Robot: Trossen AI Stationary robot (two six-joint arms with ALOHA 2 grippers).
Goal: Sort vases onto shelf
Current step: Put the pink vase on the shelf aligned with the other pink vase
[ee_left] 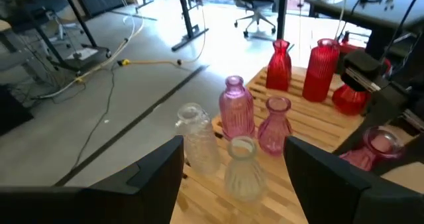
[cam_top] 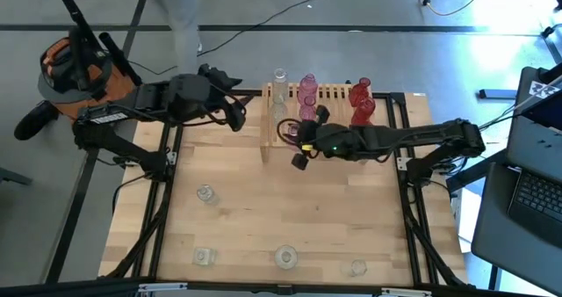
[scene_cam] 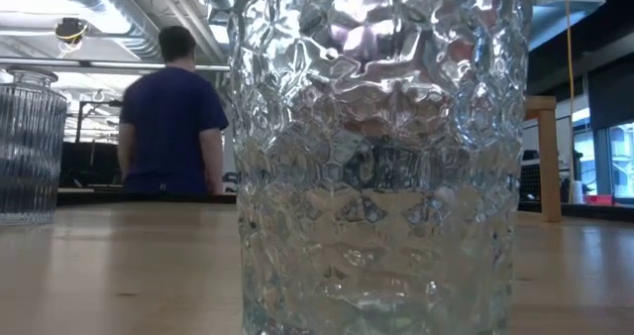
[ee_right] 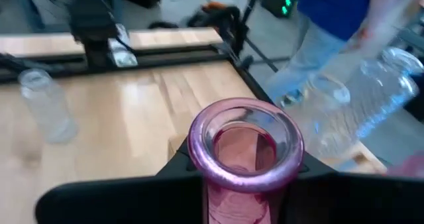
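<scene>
Right claw (ee_right: 245,177) is clamped around a pink vase (ee_right: 244,154), just in front of the shelf (cam_top: 338,93), I think. Left claw (ee_left: 235,177) hangs wide apart, clear vases (ee_left: 242,168) right ahead of it on the shelf's end.

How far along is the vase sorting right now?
Partly done. The shelf already holds clear, pink and red vases. The right gripper is shut on a pink vase beside the shelf. The left gripper hangs open near the shelf's clear end. Four clear vases, like this one, wait on the table.
</scene>
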